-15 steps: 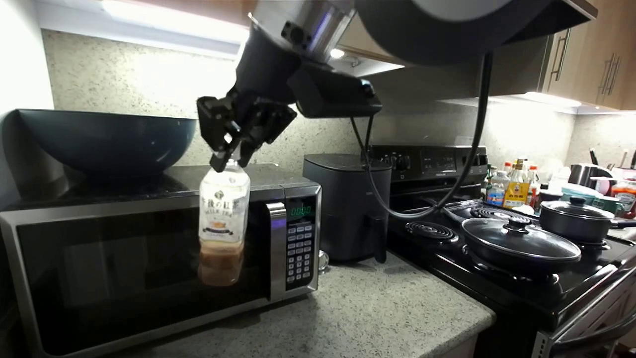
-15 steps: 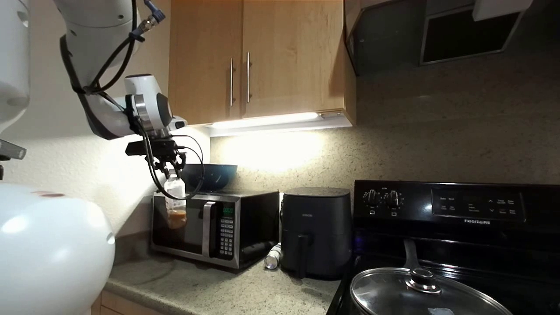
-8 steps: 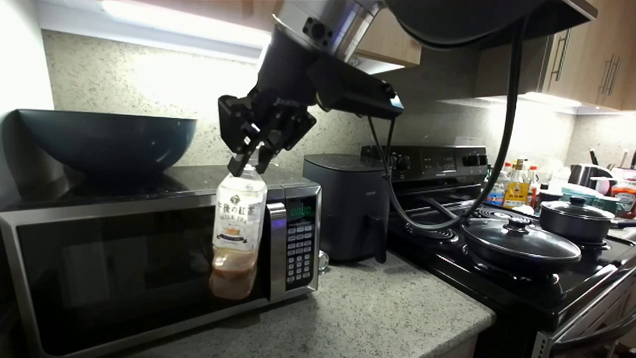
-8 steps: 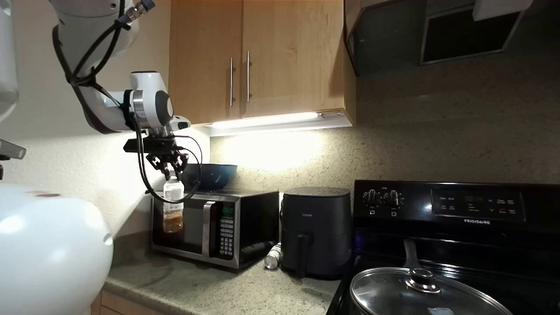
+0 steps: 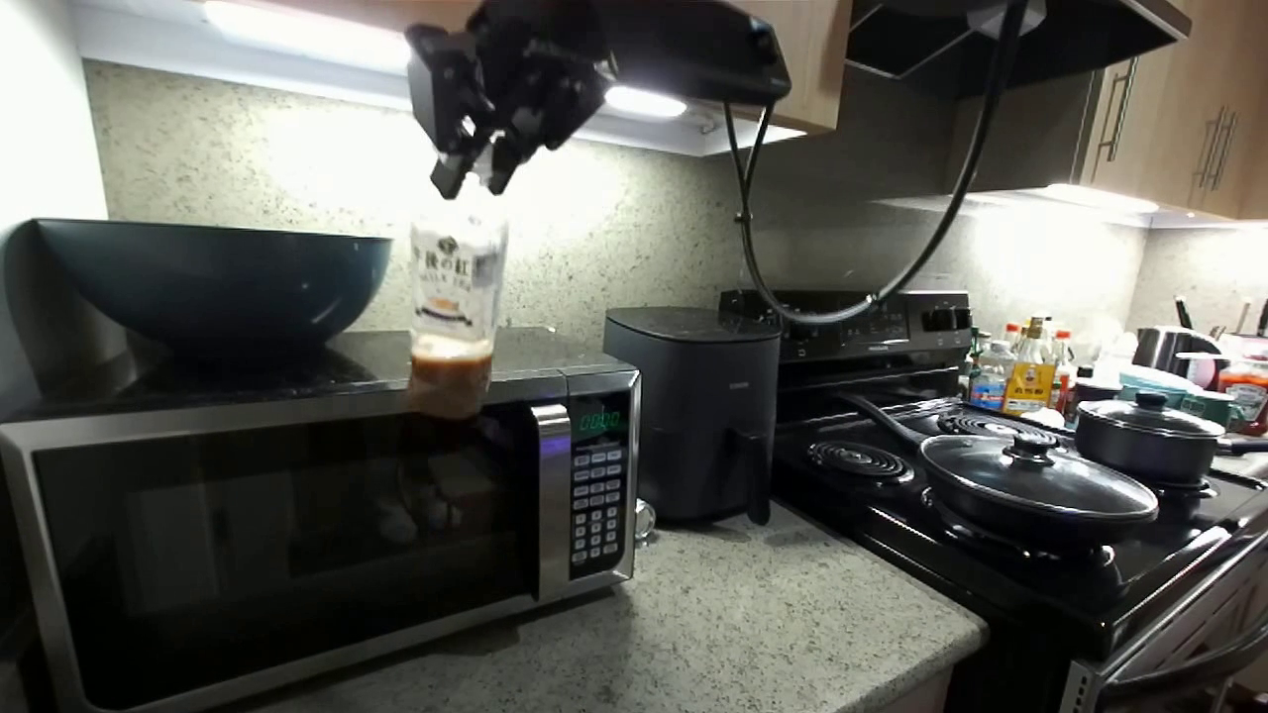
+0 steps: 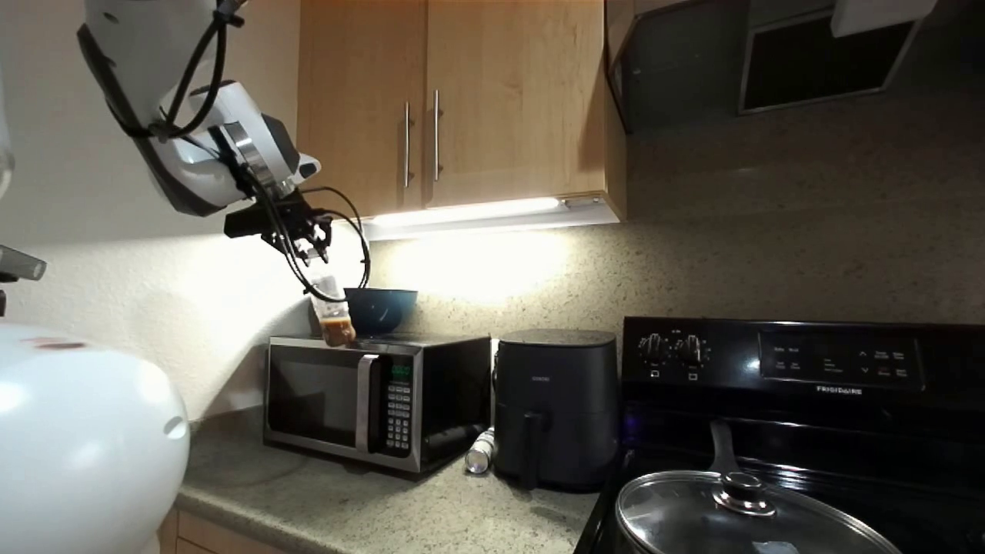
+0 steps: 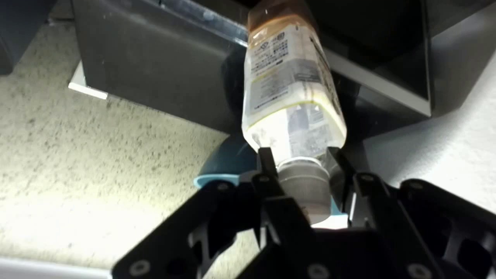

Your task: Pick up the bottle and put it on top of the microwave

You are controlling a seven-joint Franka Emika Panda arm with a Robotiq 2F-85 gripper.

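The clear bottle with a white label and brown liquid hangs from my gripper (image 5: pixel 474 183), which also shows in an exterior view (image 6: pixel 315 260) and in the wrist view (image 7: pixel 299 155). The fingers are shut around the neck and cap. The bottle shows in both exterior views (image 5: pixel 458 307) (image 6: pixel 332 308) and in the wrist view (image 7: pixel 290 77). It is tilted, its base out from the gripper. Its base is about level with the front top edge of the black-and-steel microwave (image 5: pixel 297 515) (image 6: pixel 331 404). I cannot tell whether it is over the top or in front.
A large dark blue bowl (image 5: pixel 218 282) stands on the microwave's left part. A black air fryer (image 5: pixel 688 406) stands right of the microwave. A wall cabinet (image 6: pixel 462 100) hangs above. A stove holds lidded pans (image 5: pixel 1040 485). A small cylinder (image 6: pixel 479 452) lies beside the microwave.
My gripper has lifted the bottle from in front of the microwave door to the height of its top. The bottle has tilted in an exterior view. The grip has stayed shut.
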